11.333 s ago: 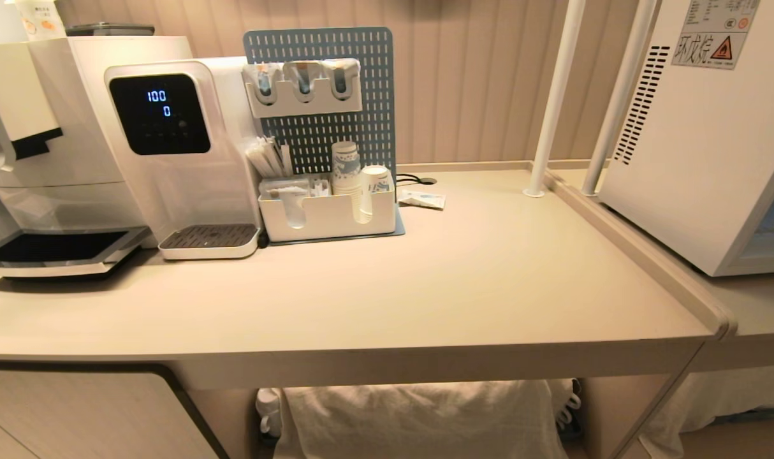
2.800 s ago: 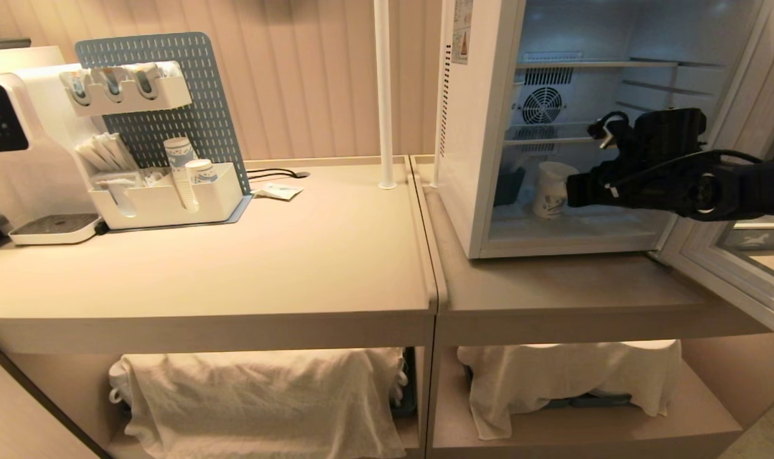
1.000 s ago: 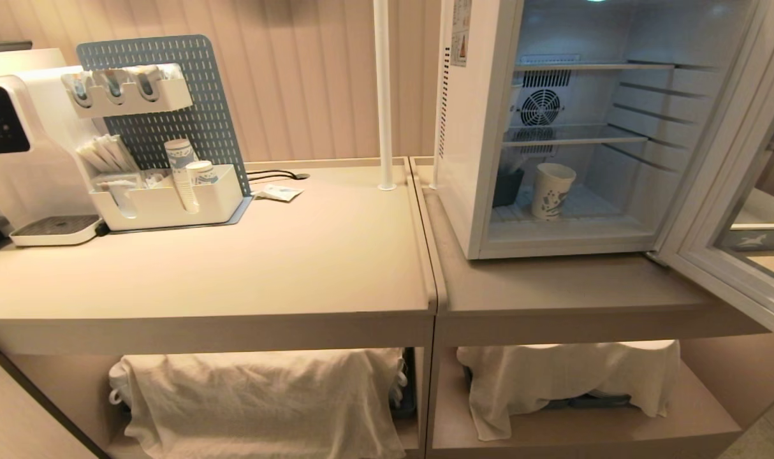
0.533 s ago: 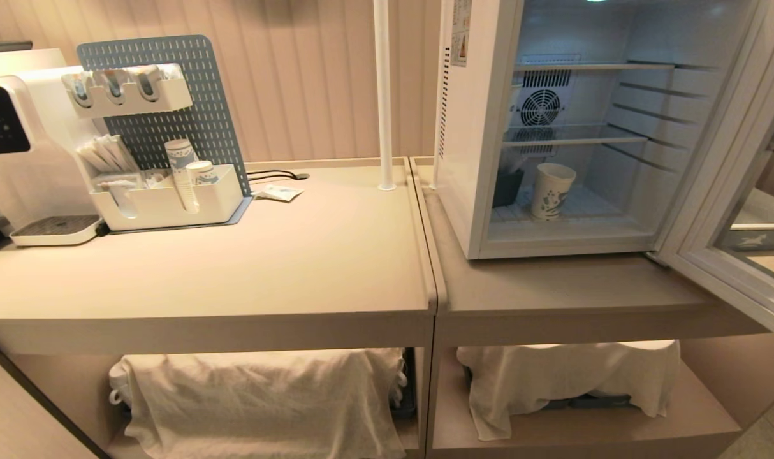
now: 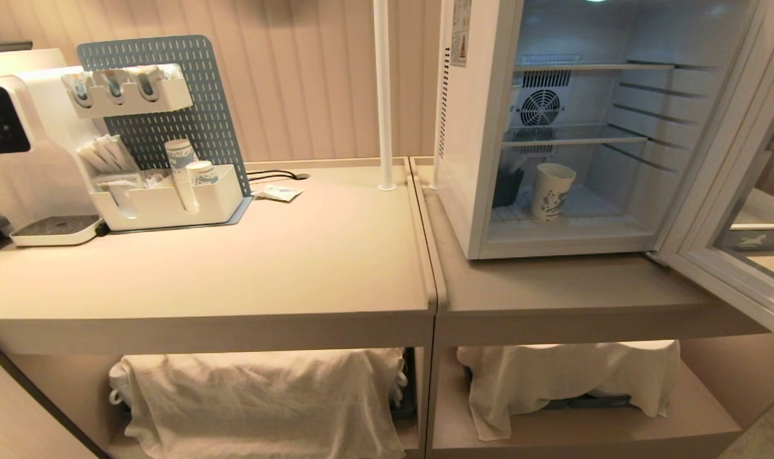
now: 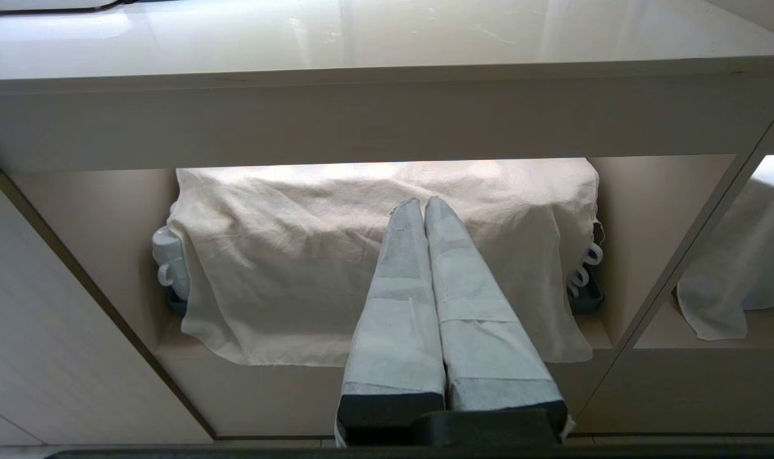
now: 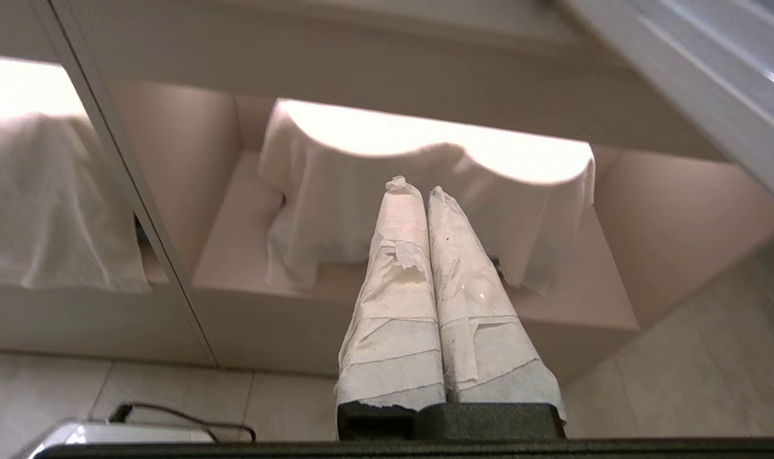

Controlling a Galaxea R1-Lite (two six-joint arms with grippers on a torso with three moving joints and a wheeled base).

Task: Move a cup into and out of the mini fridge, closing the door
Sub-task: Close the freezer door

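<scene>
Inside the mini fridge [image 5: 482, 127], cup [image 5: 551, 190] upright on the floor shelf — door [image 5: 731, 191] wide open. Both claws, left claw [image 6: 423, 210] and right claw [image 7: 419, 194], empty, pressed shut, low below the tabletop [image 5: 234, 268]. Likely next — right claw swings the door closed.

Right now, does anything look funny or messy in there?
Nothing is spilled or broken. The odd bit is the mini fridge: its door hangs wide open, swung out to the right, with the cup standing upright on the fridge floor beside a dark container.
</scene>
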